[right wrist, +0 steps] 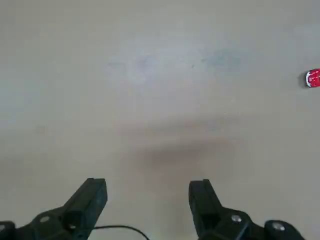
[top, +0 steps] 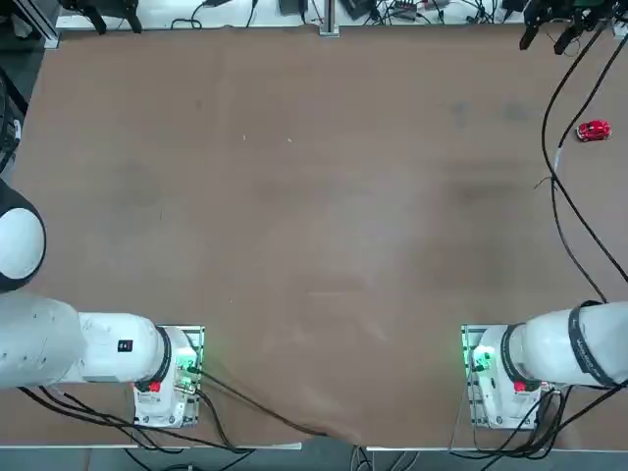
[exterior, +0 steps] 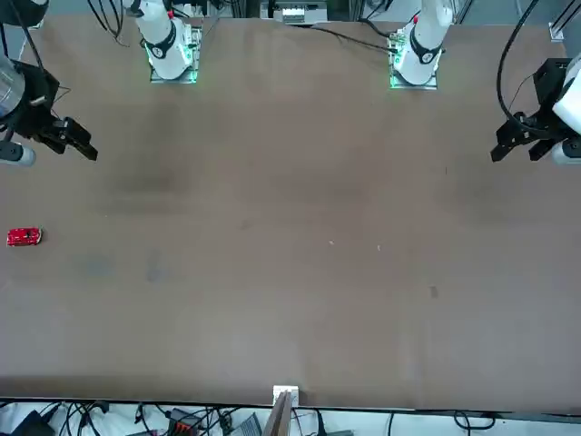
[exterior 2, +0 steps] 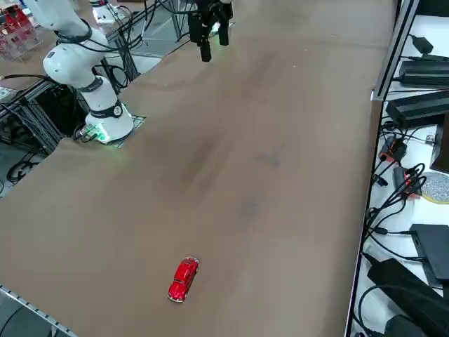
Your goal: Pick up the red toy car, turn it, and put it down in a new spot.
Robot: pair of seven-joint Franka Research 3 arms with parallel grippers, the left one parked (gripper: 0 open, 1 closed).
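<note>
The red toy car [top: 593, 130] was seen resting on its wheels near the table's [top: 314, 235] far right edge. The right gripper [right wrist: 148, 197] was held aloft, spread open, empty, well apart from it; whether before pickup or after placement could not be judged.

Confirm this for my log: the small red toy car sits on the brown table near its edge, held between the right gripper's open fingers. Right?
Not held. The small red toy car sits alone on the brown table near its edge; the right gripper hangs open and empty, well apart from it, as the right wrist view shows.
</note>
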